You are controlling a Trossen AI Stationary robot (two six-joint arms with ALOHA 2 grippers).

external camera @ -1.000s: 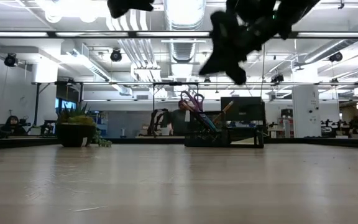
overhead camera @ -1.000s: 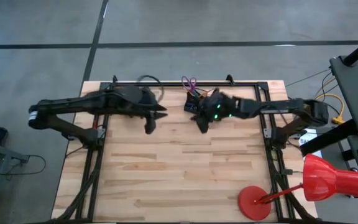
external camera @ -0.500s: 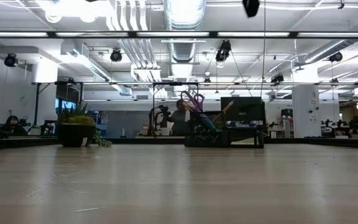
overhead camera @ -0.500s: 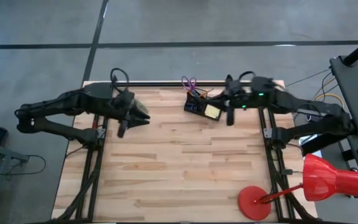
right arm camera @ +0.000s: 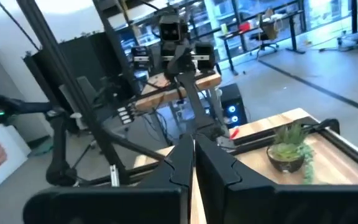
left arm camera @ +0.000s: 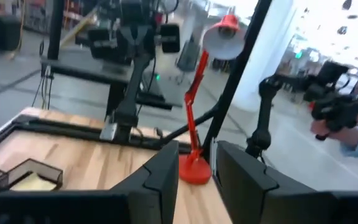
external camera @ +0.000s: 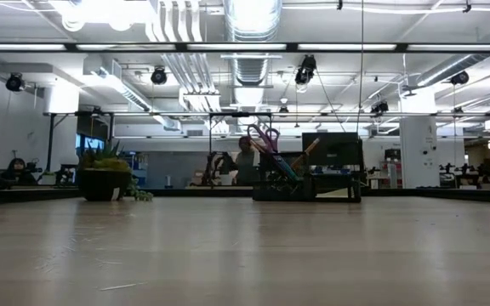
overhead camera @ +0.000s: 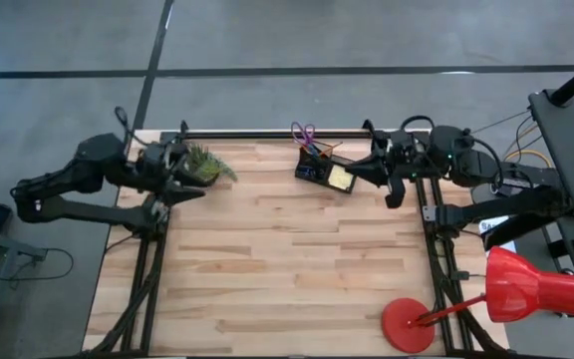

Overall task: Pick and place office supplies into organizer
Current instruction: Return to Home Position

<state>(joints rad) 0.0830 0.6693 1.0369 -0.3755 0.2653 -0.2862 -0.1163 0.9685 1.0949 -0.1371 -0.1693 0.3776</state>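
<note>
At back edge of plank table (overhead camera: 287, 269): boxy black organizer (overhead camera: 319, 172); left pincer (left arm camera: 196, 155) apart, right pincer (right arm camera: 193, 149) together

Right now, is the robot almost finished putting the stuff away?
Nearly. Done: the purple scissors and the yellow sticky pad sit in the organizer, and no loose supplies show on the table. In hand: nothing. The left gripper is open by the plant; the right gripper is shut beside the organizer. Left: probably just parking the arms.
</note>
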